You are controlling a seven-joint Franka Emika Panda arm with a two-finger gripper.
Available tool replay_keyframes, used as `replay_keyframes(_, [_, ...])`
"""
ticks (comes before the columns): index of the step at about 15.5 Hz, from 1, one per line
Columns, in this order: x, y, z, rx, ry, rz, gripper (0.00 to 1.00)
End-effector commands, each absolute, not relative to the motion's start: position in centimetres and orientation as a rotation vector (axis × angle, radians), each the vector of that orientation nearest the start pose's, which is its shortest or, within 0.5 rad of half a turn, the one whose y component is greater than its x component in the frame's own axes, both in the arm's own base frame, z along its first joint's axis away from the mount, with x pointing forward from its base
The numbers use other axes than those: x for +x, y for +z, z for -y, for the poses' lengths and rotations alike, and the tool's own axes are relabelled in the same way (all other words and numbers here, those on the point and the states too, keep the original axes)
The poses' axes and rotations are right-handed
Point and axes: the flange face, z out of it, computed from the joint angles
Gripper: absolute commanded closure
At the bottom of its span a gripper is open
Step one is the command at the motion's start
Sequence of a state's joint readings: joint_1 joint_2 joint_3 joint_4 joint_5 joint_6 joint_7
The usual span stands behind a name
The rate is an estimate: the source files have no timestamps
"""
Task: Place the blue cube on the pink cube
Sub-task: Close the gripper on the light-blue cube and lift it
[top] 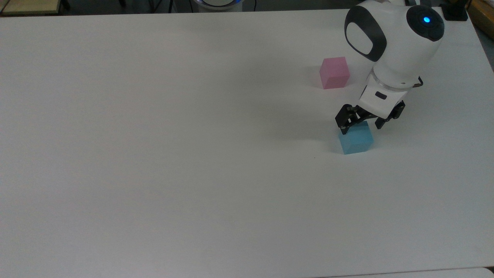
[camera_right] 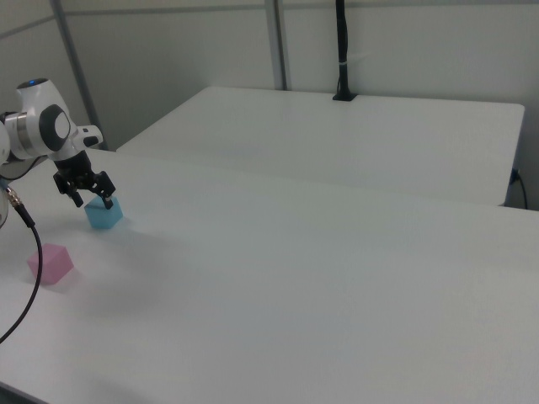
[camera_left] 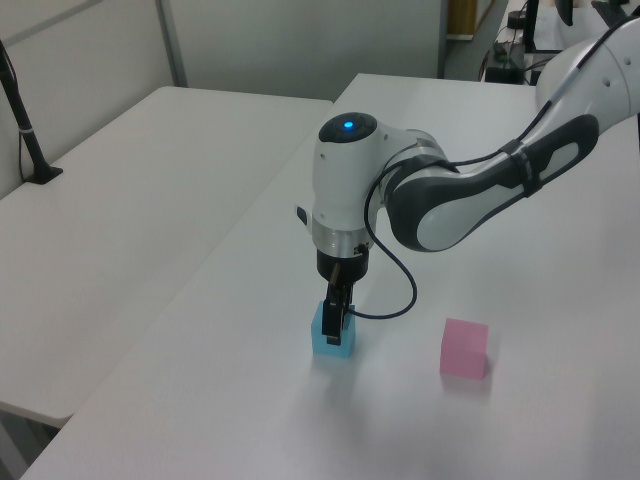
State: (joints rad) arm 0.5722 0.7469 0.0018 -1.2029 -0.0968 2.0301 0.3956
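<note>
Gripper [top: 359,126]: pointed down at the blue cube; fingers spread apart, one at each side of the cube's upper part; not clamped on it
Blue cube [top: 357,139]: on the table [top: 173,154], directly under the gripper; in the left view [camera_left: 333,336] a finger overlaps its top
Pink cube [top: 334,72]: on the table, well apart from the blue cube; toward the top view's top; in the left view [camera_left: 465,348] to the blue cube's right
Arm [camera_left: 440,195]: white, bent over the blue cube

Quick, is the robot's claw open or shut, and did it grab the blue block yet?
Gripper: open, jaws straddling the blue cube, which sits on the table, not gripped.
</note>
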Motion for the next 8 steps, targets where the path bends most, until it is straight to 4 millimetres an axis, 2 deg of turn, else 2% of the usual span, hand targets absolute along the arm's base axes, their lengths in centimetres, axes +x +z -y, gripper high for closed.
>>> replay_keyframes(1, [64.72,33.38,-41.26,-3.16,-0.236,0.361,0.0])
replay_keyframes(2, [64.79,33.14,-41.16,-3.162,-0.232,0.359,0.0])
replay_keyframes(3, [64.8,33.16,-41.17,-3.161,-0.234,0.357,0.1])
replay_keyframes(5, [64.94,33.33,-41.14,-3.154,-0.252,0.352,0.23])
replay_keyframes(6, [64.95,33.19,-41.16,-3.153,-0.255,0.353,0.34])
replay_keyframes(7, [64.91,33.16,-41.13,-3.153,-0.252,0.353,0.52])
replay_keyframes(8, [64.91,33.16,-41.13,-3.153,-0.252,0.356,0.63])
